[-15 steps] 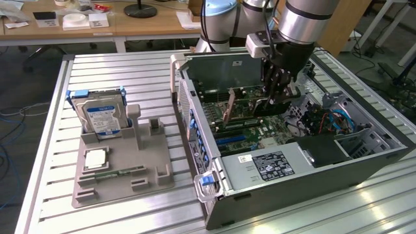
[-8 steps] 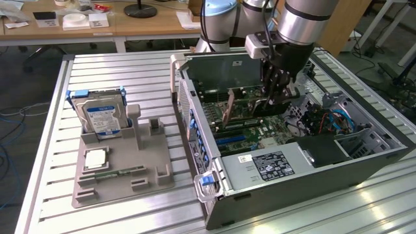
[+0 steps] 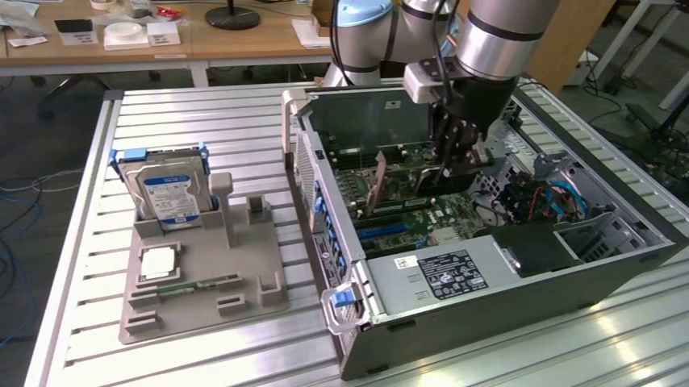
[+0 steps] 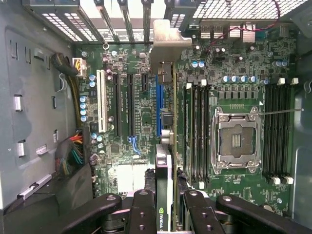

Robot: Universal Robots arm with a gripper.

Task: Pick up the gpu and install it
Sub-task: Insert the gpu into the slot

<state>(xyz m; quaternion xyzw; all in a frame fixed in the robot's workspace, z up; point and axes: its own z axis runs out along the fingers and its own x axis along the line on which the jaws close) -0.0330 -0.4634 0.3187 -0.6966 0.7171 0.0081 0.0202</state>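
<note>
Claw point(image 4: 165, 212) clamped on gpu point(image 4: 164, 168), card edge-on btwn fingers point(image 4: 141, 209), inside pc case point(image 3: 506, 282). Card runs just beside blue slot point(image 4: 158, 97) on mobo point(image 4: 131, 112); can't tell if seated. Bracket point(image 4: 168, 44) end toward rear vent wall point(image 4: 234, 7). Cpu socket point(image 4: 237, 141) sits off to the side, past ram slots point(image 4: 197, 131).

Workshop, brightly lit.
Wooden desk point(image 3: 215, 44) beyond the bench's point(image 3: 194, 113) far edge; grey floor point(image 3: 38, 149), cables point(image 3: 15, 197) lying on it.

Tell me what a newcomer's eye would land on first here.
The arm reaches down into the open computer case, its gripper clamped on the gpu, held edge-on over the green motherboard. On the exterior view's left, a hard drive stands upright in a grey holder.
</note>
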